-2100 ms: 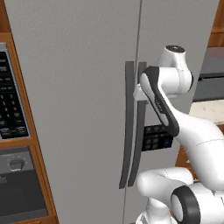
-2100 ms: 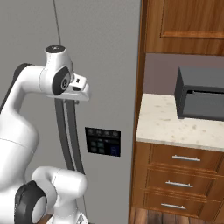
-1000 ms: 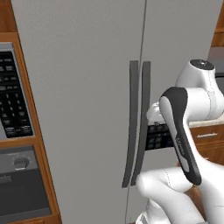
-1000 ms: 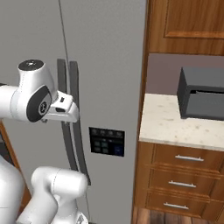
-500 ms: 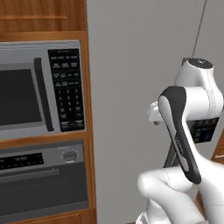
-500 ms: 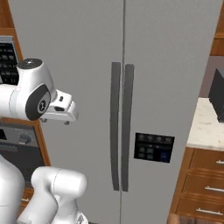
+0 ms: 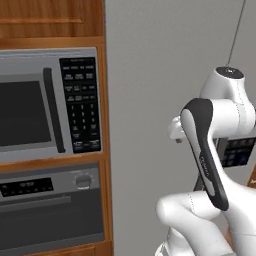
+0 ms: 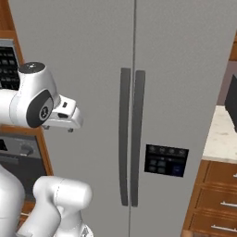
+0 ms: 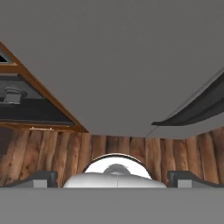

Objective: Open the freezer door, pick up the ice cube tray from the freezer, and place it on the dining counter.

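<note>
The gripper (image 9: 112,179) stands wide open and holds nothing; in the hand view its two dark fingertips (image 9: 41,178) are far apart at the bottom edge. It points down at the floor in front of the flat grey face of the freezer door (image 8: 78,92), which is closed, so the ice cube tray must be behind it, hidden inside the freezer (image 8: 152,69). I think the hand is held back from the panel like this because it must first line up with the handle (image 8: 123,134), which lies to the side of the gripper, not between the fingers. There are two doors and two long dark vertical handles, just beside each other at the middle seam; the other door carries one dark control panel (image 8: 165,159). On the far side of the gripper from the handles, one microwave (image 7: 47,105) sits above one oven (image 7: 50,205) in wood cabinetry.
</note>
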### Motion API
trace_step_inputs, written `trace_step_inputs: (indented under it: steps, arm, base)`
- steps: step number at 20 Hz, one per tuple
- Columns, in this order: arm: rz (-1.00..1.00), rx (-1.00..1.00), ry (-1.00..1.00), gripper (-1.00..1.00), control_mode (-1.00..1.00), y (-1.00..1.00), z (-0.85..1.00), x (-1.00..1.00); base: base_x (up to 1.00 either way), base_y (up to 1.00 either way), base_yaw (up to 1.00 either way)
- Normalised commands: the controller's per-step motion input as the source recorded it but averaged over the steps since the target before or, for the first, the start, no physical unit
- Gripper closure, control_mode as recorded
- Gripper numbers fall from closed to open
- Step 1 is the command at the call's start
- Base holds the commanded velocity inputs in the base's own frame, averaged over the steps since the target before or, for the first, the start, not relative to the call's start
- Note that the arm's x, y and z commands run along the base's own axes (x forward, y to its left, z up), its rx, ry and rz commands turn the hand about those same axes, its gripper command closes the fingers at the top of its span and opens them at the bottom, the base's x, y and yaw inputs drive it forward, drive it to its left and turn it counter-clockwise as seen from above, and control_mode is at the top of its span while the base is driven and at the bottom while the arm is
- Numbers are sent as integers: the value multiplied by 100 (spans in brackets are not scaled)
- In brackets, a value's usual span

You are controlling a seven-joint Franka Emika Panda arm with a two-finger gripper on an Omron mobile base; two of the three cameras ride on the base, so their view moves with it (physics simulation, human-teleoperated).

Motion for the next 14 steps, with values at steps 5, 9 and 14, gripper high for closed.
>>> trace_step_inputs:
  steps: [5, 9, 14]
  arm:
    - [0, 0, 0, -100, -100, -1, 0, 2]
    - [0, 0, -15, -100, -100, -57, 0, -21]
    - [0, 0, -29, -100, -100, -81, 0, -36]
  base:
    - [20, 0, 1]
    - [0, 0, 0]
    - [0, 0, 0]
